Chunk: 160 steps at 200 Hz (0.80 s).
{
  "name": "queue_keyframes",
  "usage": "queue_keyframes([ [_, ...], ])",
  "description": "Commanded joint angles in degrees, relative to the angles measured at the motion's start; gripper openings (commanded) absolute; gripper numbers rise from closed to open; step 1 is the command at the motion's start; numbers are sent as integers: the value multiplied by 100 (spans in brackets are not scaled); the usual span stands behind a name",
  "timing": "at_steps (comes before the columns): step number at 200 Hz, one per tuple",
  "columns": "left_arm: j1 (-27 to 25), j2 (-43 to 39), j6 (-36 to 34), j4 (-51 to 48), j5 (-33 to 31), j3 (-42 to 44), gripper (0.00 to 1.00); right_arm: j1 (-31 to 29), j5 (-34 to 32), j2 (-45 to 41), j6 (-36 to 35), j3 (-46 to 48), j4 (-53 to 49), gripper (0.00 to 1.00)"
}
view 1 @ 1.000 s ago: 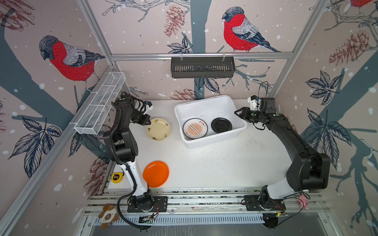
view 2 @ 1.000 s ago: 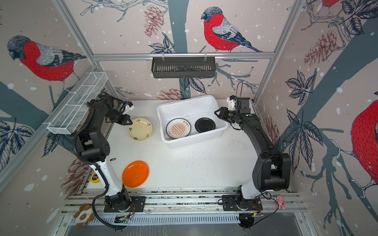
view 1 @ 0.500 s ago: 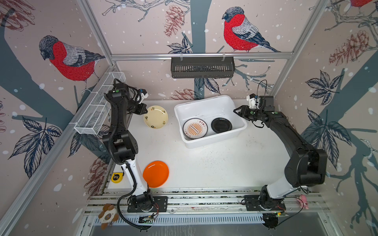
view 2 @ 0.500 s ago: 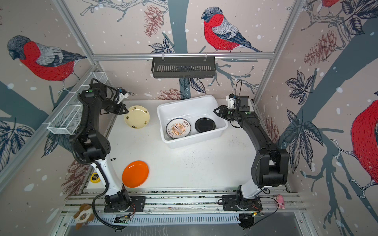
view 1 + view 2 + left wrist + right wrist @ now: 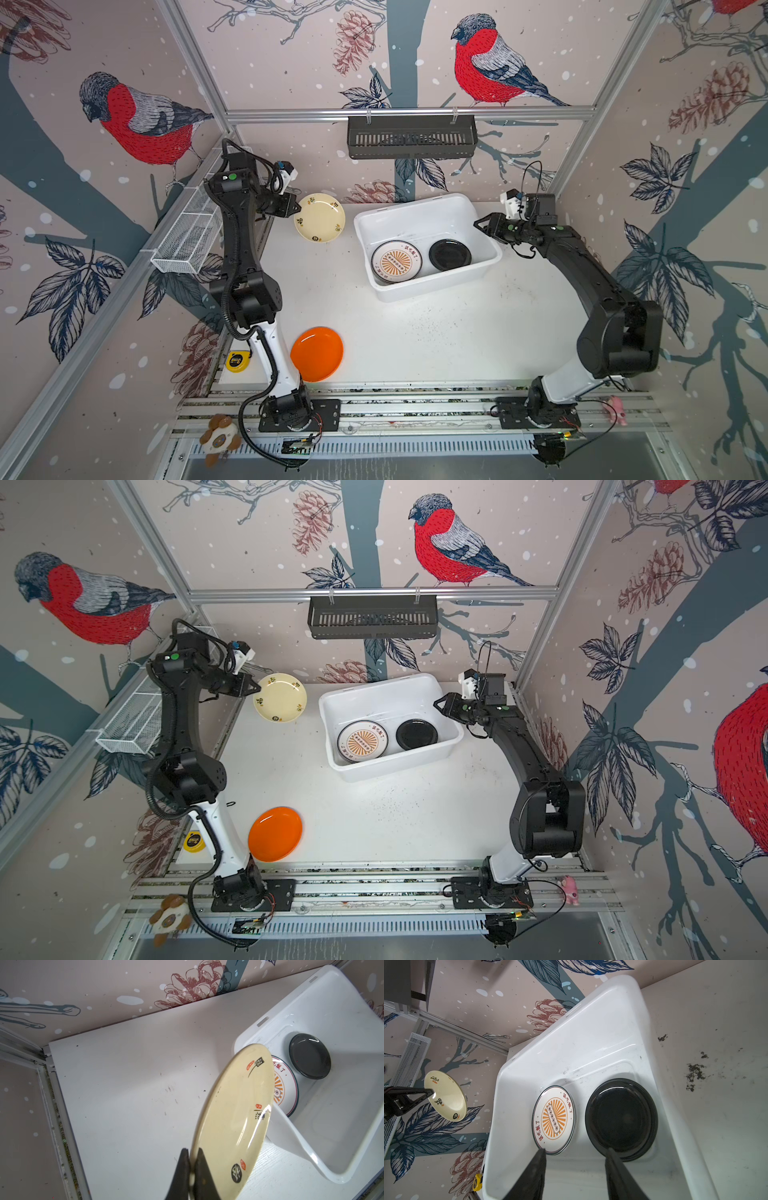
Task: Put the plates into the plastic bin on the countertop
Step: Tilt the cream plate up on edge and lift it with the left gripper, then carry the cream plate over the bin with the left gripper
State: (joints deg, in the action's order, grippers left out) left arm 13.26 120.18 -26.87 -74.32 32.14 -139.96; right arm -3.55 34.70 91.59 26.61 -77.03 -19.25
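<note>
Over countertop (image 5: 415, 332), left tool (image 5: 192, 1150) grips cream plate (image 5: 234, 1115).

Left arm (image 5: 239, 232) raised, left jaws pinched tight, right arm (image 5: 582, 266) outstretched, right jaws parted

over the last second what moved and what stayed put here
The left gripper, shut on the cream plate, raised it higher above the countertop and farther back. Unchanged: the open right gripper by the plastic bin, the sunburst plate and black plate inside it, the orange plate.
</note>
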Motion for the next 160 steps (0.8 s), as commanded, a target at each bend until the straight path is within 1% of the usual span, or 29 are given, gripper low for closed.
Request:
queue_keyframes([
  [1,-187,-100,189,110,341,-49,0,2,74,-2,-73,-40,97,48],
  [46,-635,-128,482,510,485,-62,0,-3,42,-77,-119,-50,-24,48],
  [81,-1137,147,555,692,556,-353,0,1,-23,-120,-165,-109,-209,48],
  [104,-1473,202,606,1124,546,-267,0,-5,-85,-189,-140,-97,-299,48],
  [138,-1944,373,928,1798,694,-176,0,-40,-238,-311,-116,-149,-522,48],
  [160,-2259,384,1123,2383,716,171,0,-58,-340,-430,-115,-206,-712,48],
])
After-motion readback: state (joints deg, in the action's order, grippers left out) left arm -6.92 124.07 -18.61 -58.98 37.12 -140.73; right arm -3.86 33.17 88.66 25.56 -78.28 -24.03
